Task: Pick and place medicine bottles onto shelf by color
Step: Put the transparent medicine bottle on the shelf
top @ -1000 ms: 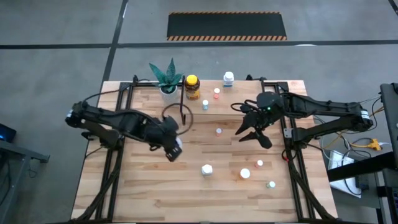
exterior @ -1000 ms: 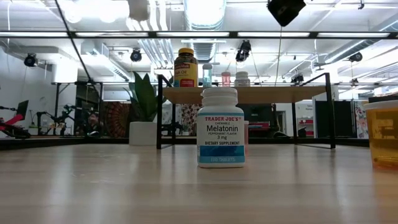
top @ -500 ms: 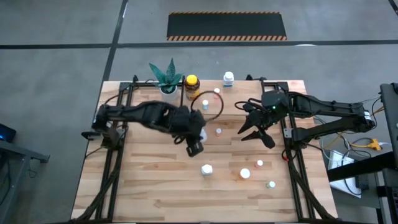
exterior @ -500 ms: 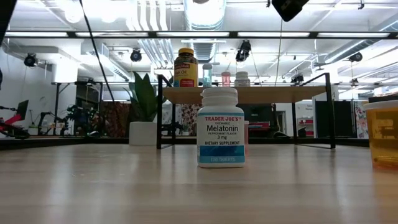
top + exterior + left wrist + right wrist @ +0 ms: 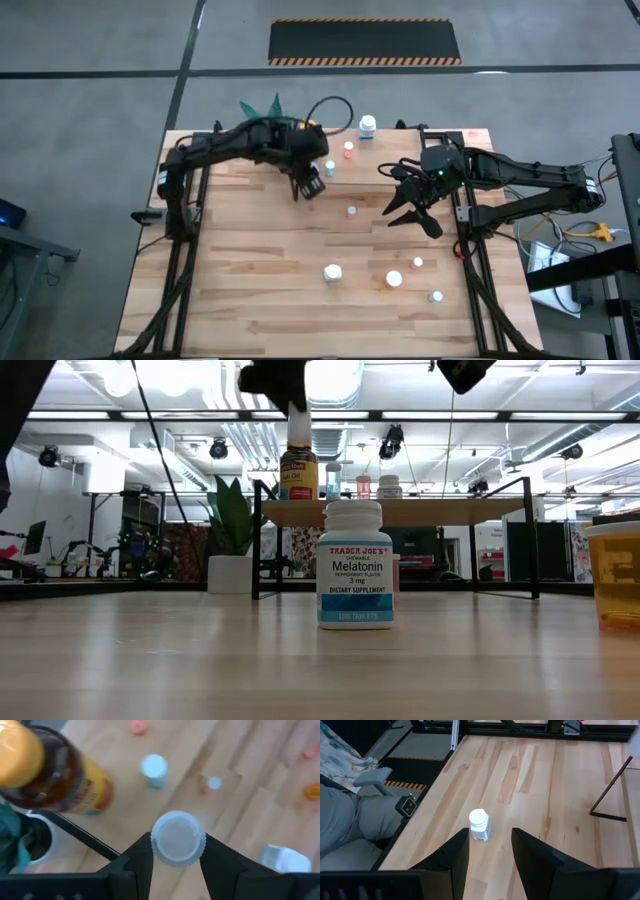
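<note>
Jaws of the left gripper point(image 5: 175, 857) clamp a white-capped bottle point(image 5: 176, 839) above the shelf point(image 5: 400, 511), beside the amber bottle point(image 5: 55, 775). Right gripper point(image 5: 408, 205) hovers over the table point(image 5: 250, 290), jaws parted and empty.

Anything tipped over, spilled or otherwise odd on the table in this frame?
Nothing stands out. The loose bottles on the table stand upright, like the melatonin bottle, and nothing is spilled. The left gripper holds a white-capped bottle above the shelf beside the amber bottle. The right gripper hovers open.
</note>
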Tool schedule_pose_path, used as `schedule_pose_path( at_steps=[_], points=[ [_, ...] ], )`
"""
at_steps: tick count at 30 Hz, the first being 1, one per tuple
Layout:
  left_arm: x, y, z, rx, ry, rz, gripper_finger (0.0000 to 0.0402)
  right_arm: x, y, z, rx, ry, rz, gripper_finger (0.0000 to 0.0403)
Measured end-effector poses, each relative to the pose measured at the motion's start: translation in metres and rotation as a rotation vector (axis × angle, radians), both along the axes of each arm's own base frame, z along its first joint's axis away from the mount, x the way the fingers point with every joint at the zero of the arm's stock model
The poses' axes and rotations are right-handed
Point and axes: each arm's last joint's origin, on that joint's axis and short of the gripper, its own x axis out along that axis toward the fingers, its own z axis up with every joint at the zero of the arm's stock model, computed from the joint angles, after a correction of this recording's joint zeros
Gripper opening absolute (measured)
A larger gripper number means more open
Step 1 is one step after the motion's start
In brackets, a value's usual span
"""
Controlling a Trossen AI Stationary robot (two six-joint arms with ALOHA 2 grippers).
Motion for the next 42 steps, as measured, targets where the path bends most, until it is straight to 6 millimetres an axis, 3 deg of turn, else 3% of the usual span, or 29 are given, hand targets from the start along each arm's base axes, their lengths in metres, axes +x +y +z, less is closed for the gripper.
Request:
schedule_pose_path(
  at_steps=[5, 10, 29, 42],
  points=[
    [-0.001, 0.026, -0.014, 0.001, 0.041, 0.056, 0.0119, 0.0, 0.0, 0.0, -0.007, -0.004, 0.005, 0.0139],
    [0.003, 0.037, -0.03, -0.005, 0.062, 0.078, 0.0119, 0.0, 0.0, 0.0, -0.007, -0.003, 0.005, 0.0139],
    [0.014, 0.04, -0.063, -0.024, 0.062, 0.13, 0.0119, 0.0, 0.0, -0.004, -0.012, 0.005, 0.01, 0.0139],
    [0.014, 0.04, -0.065, -0.019, 0.07, 0.131, 0.0122, 0.0, 0.0, -0.004, -0.011, 0.006, 0.009, 0.0139]
  ],
)
